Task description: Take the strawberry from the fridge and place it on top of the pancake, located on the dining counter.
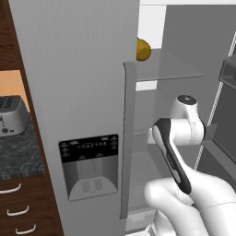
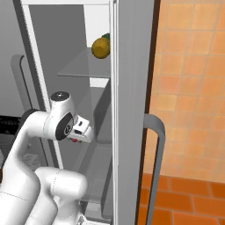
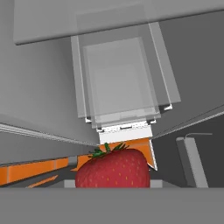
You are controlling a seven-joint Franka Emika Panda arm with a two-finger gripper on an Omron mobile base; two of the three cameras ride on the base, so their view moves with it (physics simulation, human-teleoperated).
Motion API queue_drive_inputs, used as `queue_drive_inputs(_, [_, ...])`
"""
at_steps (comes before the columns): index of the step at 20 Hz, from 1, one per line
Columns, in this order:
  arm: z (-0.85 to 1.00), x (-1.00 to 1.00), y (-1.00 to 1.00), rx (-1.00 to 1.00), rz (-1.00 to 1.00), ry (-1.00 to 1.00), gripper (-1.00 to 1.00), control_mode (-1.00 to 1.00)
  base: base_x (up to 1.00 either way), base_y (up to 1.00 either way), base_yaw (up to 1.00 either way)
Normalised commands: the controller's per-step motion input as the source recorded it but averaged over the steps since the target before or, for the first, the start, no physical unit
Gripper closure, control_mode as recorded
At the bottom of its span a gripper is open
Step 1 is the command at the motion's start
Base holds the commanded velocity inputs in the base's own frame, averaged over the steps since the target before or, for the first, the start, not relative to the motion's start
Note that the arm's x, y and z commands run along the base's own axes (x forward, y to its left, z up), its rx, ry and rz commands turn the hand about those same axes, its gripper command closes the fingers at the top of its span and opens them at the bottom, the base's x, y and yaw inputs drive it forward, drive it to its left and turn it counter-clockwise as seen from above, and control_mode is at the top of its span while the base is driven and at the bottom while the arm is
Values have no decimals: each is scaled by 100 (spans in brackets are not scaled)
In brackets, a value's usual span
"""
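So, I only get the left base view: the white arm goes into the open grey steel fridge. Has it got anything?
Observer: Yes. The hand view shows a small red strawberry with green leaves right at the gripper.
Operator: Is it lying on a shelf?
Observer: No. In the right base view the gripper holds it in the air.
Operator: And that round thing up top?
Observer: A yellow-brown round fruit. The right base view shows a dark green thing just behind it.

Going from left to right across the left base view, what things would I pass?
Toaster → water dispenser → fridge door handle → yellow-brown fruit → robot arm.
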Motion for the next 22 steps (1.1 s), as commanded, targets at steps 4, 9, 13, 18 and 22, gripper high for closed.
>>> queue_drive_inputs(4, [-69,0,-2,4,-3,18,100,-100,0,0,0])
queue_drive_inputs(9, [-55,4,-26,-5,0,5,100,-100,0,0,0])
queue_drive_inputs(13, [-46,0,-9,-5,0,3,100,-100,0,0,0])
queue_drive_inputs(18, [0,0,0,0,0,0,100,-100,0,0,0])
queue_drive_inputs(22, [-2,-20,8,0,-1,0,100,-100,0,0,0])
